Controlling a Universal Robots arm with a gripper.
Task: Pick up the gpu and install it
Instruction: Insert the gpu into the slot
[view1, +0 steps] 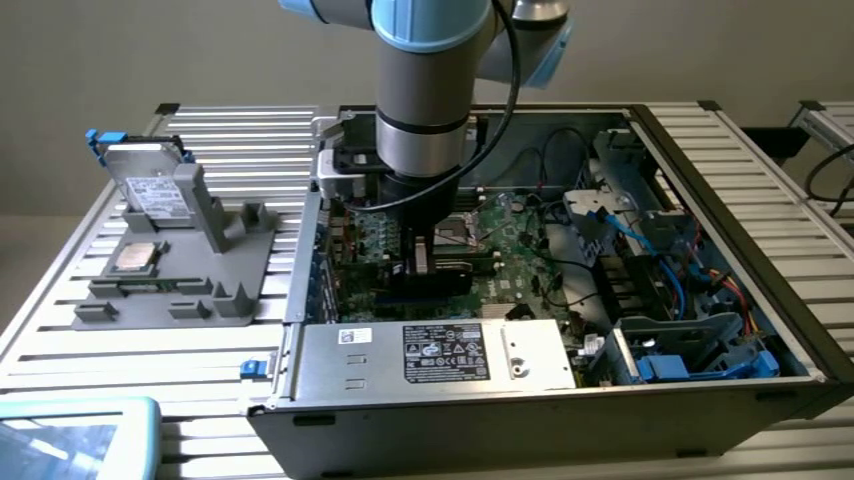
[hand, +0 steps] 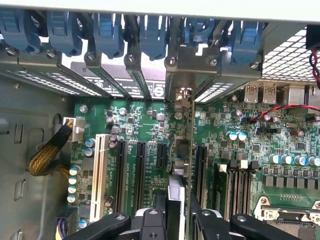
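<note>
My gripper (view1: 424, 258) reaches down into the open computer case (view1: 747, 300), over the green motherboard (view1: 514, 250). It is shut on the gpu (view1: 430, 288), which shows as a dark card standing on edge right under the fingers. In the wrist view the gpu (hand: 184, 155) appears edge-on between two black expansion slots (hand: 138, 165). Its silver end bracket (hand: 184, 96) reaches the rear slot openings under the blue latches (hand: 152, 35). My gripper (hand: 179, 212) clamps the card's upper edge. Whether the card sits fully in its slot I cannot tell.
A grey fixture (view1: 174, 290) on the slatted table at the exterior view's left holds a silver drive (view1: 150, 185) and a square CPU chip (view1: 138, 257). The power supply (view1: 441, 355) lines the case front. Cables and blue drive brackets (view1: 694, 360) crowd the case's right side.
</note>
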